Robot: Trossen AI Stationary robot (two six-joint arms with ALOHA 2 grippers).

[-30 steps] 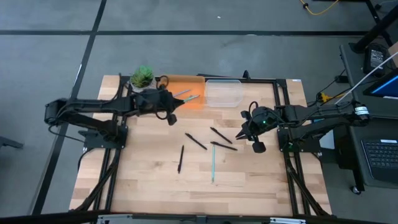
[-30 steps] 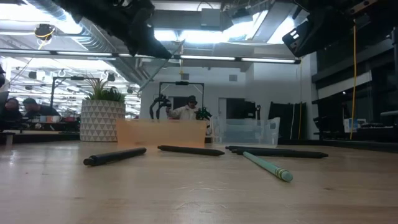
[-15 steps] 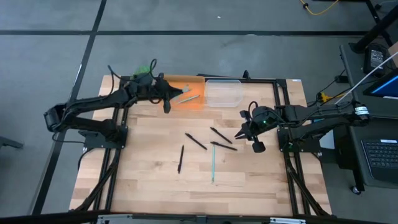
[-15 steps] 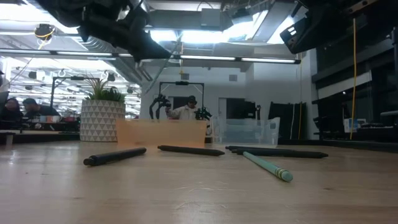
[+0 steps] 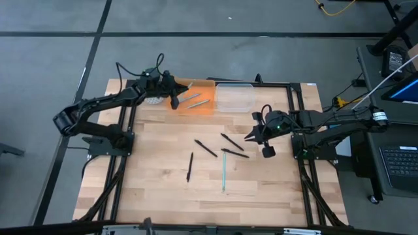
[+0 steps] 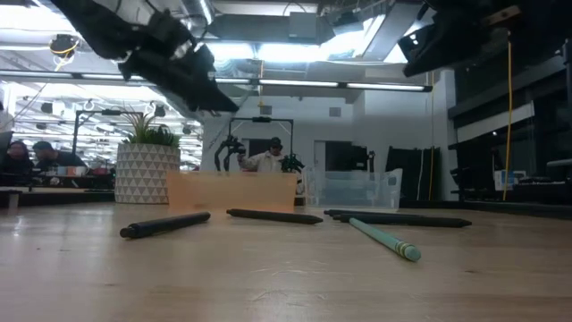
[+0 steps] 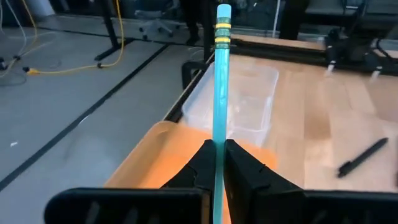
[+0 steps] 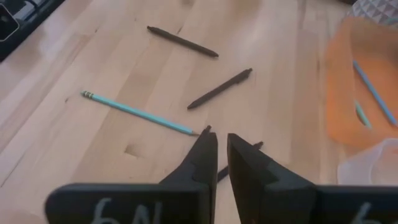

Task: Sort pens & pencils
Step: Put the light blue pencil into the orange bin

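Over the orange tray (image 5: 204, 104), left gripper (image 7: 215, 163) has its fingers (image 7: 202, 163) clamped on a light blue pencil (image 7: 219, 93), held by the lower shaft with the eraser end pointing away toward the clear bin (image 5: 234, 96). My read: it's lined up for a drop, since two blue pencils (image 5: 193, 100) already lie inside the tray, so blue ones go there.

Right gripper (image 8: 216, 152) hovers just right of the tray's neighbour pile, fingers (image 8: 202, 157) slightly apart, nothing between them. Probably waiting its turn so the arms don't cross.

Below the tray on the worktop (image 5: 157, 189): four dark pens (image 5: 206, 149) scattered, and one more blue pencil (image 5: 223, 173) lying with its tip right at one of them, farthest from the tray. Clear bin sits touching the tray's right edge, looks empty; likely meant for the dark pens.

Potted plant (image 6: 146, 163) stands left of the tray, under the left arm — tight clearance there.
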